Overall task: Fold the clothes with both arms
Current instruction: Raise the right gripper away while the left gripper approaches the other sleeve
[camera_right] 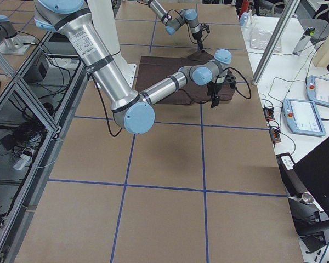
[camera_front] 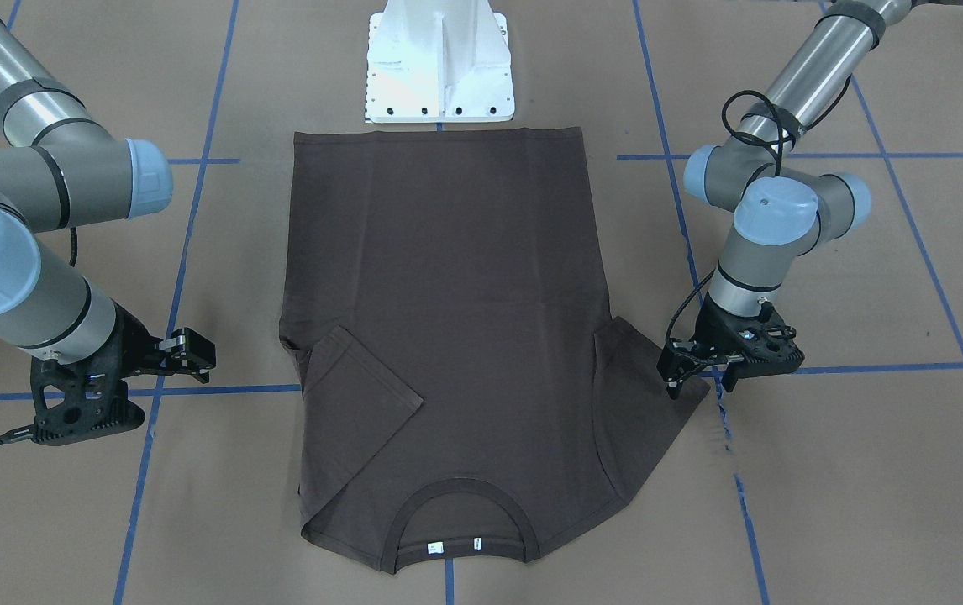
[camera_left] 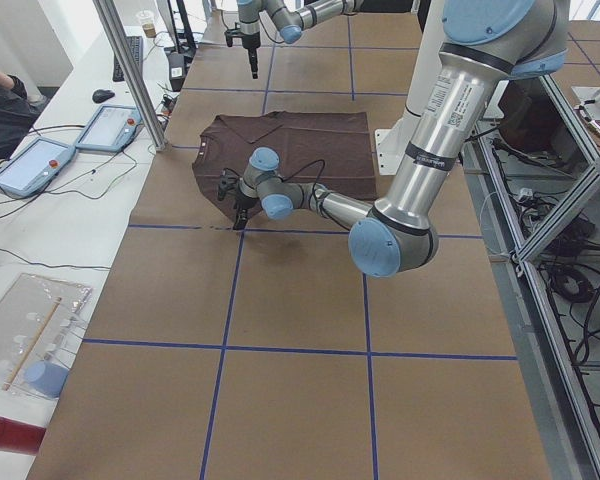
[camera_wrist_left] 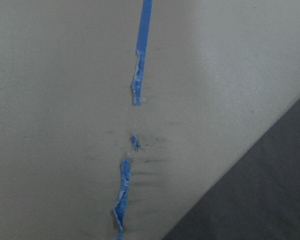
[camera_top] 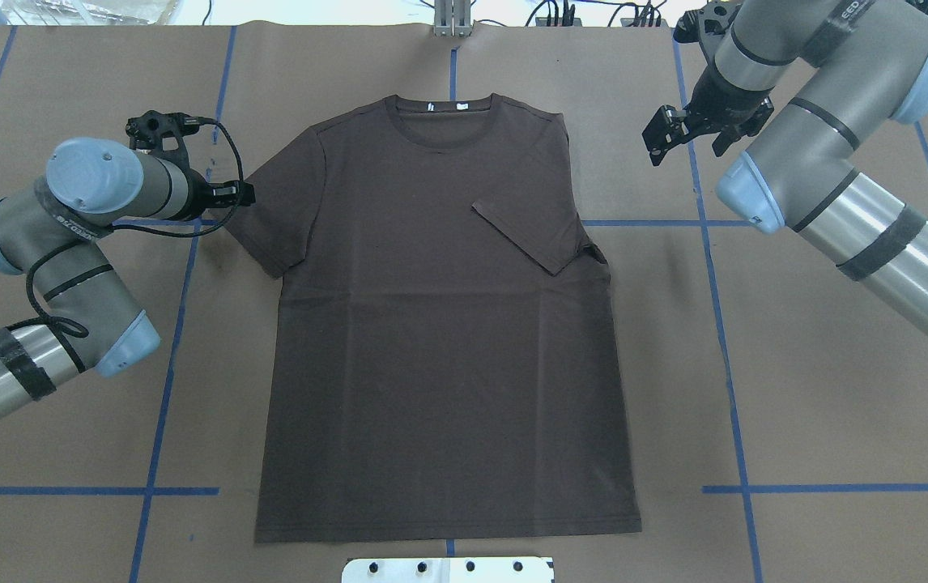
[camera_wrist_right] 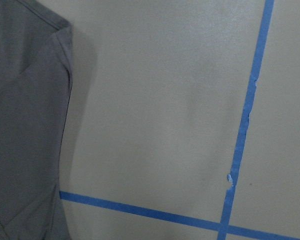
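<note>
Two grippers are hanging with jaws spread: the left gripper (camera_front: 700,385) at the tip of the outstretched sleeve (camera_top: 278,212) (contact unclear), the right gripper (camera_top: 687,146) well apart from the T-shirt (camera_top: 432,340), which is lying flat mid-table (camera_top: 836,364), its other sleeve (camera_top: 525,231) folded onto the chest.

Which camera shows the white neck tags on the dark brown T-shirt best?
The exterior front-facing view: the white neck tags lie nearest that camera, unobstructed, on the dark brown T-shirt. The overhead view shows them smaller; in the side views they are too small to make out; the wrist views miss them.
</note>
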Controlling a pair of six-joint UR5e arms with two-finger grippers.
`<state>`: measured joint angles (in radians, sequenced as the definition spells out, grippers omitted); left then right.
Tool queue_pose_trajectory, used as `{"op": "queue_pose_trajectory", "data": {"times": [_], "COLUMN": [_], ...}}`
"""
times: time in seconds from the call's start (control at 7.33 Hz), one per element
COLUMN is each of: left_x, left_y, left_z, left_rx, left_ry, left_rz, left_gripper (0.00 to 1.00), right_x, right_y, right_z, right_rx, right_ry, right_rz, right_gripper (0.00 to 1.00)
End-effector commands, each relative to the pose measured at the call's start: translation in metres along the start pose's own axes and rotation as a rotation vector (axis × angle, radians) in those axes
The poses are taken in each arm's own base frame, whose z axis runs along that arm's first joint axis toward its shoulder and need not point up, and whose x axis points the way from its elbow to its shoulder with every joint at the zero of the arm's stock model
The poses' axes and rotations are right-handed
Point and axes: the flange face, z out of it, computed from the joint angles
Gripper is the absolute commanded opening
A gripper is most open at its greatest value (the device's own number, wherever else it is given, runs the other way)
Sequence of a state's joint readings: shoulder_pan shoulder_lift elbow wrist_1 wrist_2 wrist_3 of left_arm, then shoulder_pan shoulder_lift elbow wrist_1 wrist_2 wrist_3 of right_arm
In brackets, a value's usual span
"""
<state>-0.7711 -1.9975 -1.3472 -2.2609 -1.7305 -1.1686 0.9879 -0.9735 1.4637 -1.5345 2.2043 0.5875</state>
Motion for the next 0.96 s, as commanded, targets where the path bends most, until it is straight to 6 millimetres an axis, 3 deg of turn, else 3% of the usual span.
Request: {"op": "queue_pose_trajectory", "data": {"times": [0.0,0.55,0.68,0.82], "left_x": [0.001,0.007,0.016,0.024], "left_y": [0.002,0.001,-0.001,-0.002], "left_z": [0.001,-0.003,-0.015,-0.025], "left_rx": [-0.003,-0.009,-0.014,-0.024], "left_ry": [0.000,-0.018,-0.029,-0.046], "left_rz": [0.005,0.002,0.002,0.000], "left_gripper": [0.73,0.08,0.00,0.00], "right_x": [0.000,0.003,0.003,0.005], "right_y": [0.000,0.001,0.001,0.001], "right_z": [0.000,0.002,0.002,0.004], "right_rx": [0.001,-0.002,-0.003,-0.007], "right_ry": [0.001,0.003,0.004,0.006], "right_rz": [0.000,0.003,0.003,0.005], "right_gripper": [1.00,1.00,1.00,1.00]}}
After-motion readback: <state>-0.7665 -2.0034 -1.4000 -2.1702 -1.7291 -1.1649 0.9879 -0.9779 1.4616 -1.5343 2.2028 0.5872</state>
